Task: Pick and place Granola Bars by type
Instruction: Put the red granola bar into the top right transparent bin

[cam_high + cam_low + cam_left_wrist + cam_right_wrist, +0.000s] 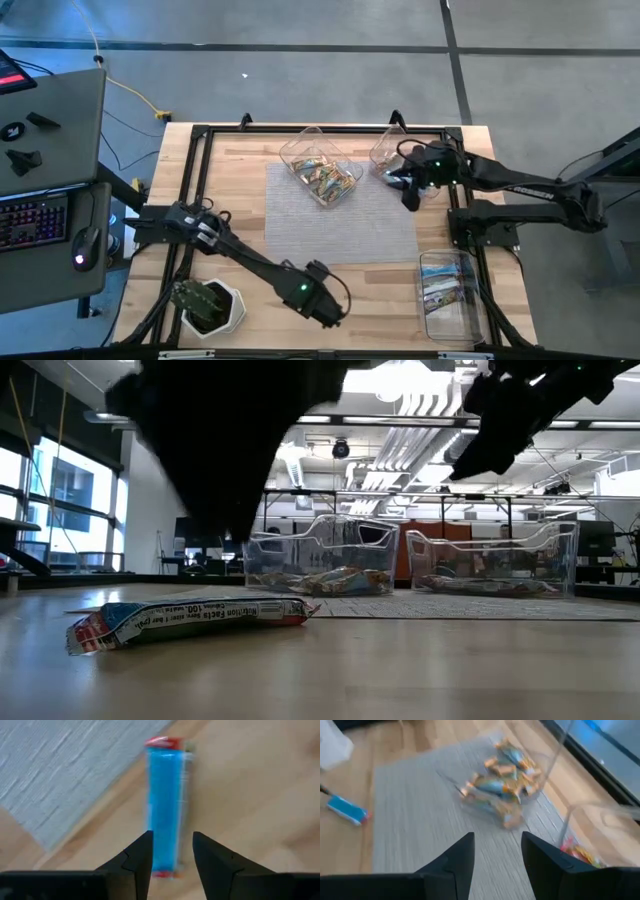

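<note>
A bright blue granola bar [167, 805] with red ends lies flat on the bare wood near the table's near edge, just off the grey mat's corner; it also shows in the low view [190, 622]. My left gripper [172, 837] hangs open above it, fingers pointing down, one to each side of the bar's end, without touching. In the high view the left gripper [325, 305] hides the bar. My right gripper [497, 840] is open and empty, raised over the mat's far right part [410, 195], beside the far bins.
A clear bin [320, 170] at the mat's far edge holds several bars of one kind. A second clear bin [390, 152] stands at the far right, and a third [447, 290] at the near right holds blue bars. A potted plant [210, 305] sits near left. The grey mat [340, 225] covers the middle.
</note>
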Available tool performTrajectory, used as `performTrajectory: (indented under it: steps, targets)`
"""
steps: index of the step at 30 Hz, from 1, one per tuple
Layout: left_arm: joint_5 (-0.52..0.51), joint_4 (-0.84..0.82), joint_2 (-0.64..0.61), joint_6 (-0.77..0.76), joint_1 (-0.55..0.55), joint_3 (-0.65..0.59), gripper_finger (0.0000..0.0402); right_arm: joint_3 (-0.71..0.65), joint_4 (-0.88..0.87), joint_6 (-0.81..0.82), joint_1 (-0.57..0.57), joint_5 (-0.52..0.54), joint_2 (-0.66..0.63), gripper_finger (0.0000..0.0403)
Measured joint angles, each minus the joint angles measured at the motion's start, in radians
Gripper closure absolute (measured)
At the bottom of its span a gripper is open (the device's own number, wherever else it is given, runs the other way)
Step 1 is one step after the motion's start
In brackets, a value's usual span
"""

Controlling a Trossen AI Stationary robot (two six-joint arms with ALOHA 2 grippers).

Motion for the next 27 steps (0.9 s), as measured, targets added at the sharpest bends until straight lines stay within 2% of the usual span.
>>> performTrajectory:
  steps: [7,10,15,18,22,27]
  targets:
    - [0.05,0.179,-0.001,0.045,0.02,-0.156,0.0269,0.0,-0.009,-0.005,0.061,-0.04,-0.008,0.0257]
    - [0.056,0.207,-0.01,0.049,0.024,-0.199,0.0269,0.0,-0.003,-0.012,0.097,-0.096,-0.003,0.0258]
    - [0.043,0.196,-0.01,0.05,0.031,-0.217,0.0269,-0.002,0.012,-0.114,0.182,-0.236,-0.002,0.0263]
    - [0.024,0.196,-0.009,0.058,0.038,-0.217,0.0279,-0.037,0.088,-0.152,0.254,-0.251,-0.003,0.0265]
    - [0.005,0.201,-0.007,0.097,0.047,-0.218,0.0316,-0.139,0.284,-0.21,0.358,-0.247,-0.002,0.0265]
    - [-0.035,0.2,-0.001,0.118,0.055,-0.165,0.0369,-0.279,0.543,-0.194,0.472,-0.174,-0.002,0.0266]
